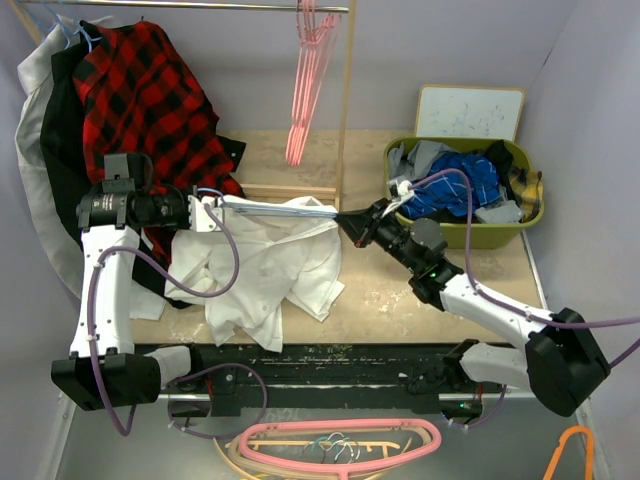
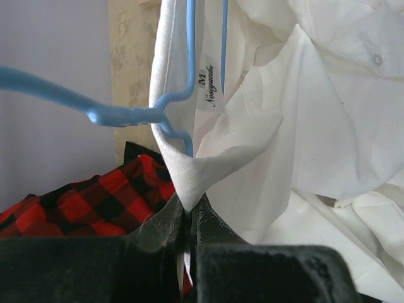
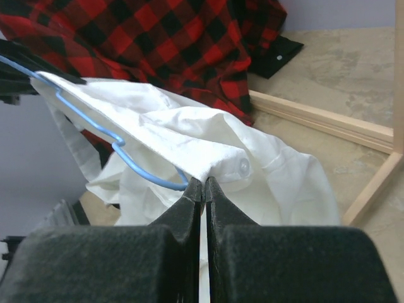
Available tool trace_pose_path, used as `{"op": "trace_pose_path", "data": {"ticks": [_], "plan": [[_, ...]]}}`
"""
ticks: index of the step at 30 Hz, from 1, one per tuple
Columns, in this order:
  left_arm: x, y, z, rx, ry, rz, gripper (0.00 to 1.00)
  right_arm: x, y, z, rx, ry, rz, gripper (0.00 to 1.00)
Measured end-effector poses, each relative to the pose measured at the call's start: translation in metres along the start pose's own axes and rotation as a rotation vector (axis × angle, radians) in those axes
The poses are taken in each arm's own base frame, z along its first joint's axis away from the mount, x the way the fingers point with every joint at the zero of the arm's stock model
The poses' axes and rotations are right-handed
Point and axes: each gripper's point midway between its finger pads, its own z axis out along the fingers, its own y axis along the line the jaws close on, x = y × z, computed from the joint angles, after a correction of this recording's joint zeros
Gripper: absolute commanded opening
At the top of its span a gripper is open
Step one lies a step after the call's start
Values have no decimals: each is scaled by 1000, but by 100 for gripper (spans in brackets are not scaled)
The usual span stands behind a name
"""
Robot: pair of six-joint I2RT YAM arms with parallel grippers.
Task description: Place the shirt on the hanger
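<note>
The left end effector point(image 2: 189, 214) and right end effector point(image 3: 203, 184) are each clamping closed on the shirt point(image 1: 270, 255), stretching its collar between them while the rest is draping onto the surface point(image 1: 400, 290). The hanger point(image 2: 126, 115) is lying partly inside the neck, so seating the shoulders appears to remain.

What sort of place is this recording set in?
Probably a lab bench staged as a laundry corner: a clothes rail with pink hangers and a plaid shirt, a full green basket, and plain walls around.
</note>
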Motion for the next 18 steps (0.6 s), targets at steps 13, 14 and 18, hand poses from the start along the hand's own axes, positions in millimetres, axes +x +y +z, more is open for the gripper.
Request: {"op": "trace_pose_path", "data": {"ticks": [13, 14, 18], "plan": [[-9, 9, -4, -4, -13, 24, 0, 9, -15, -4, 60, 128, -248, 0], [-10, 10, -5, -2, -13, 28, 0, 6, -15, -4, 64, 125, -266, 0], [-12, 6, -7, 18, -14, 53, 0, -10, -14, -3, 90, 109, -326, 0]]}}
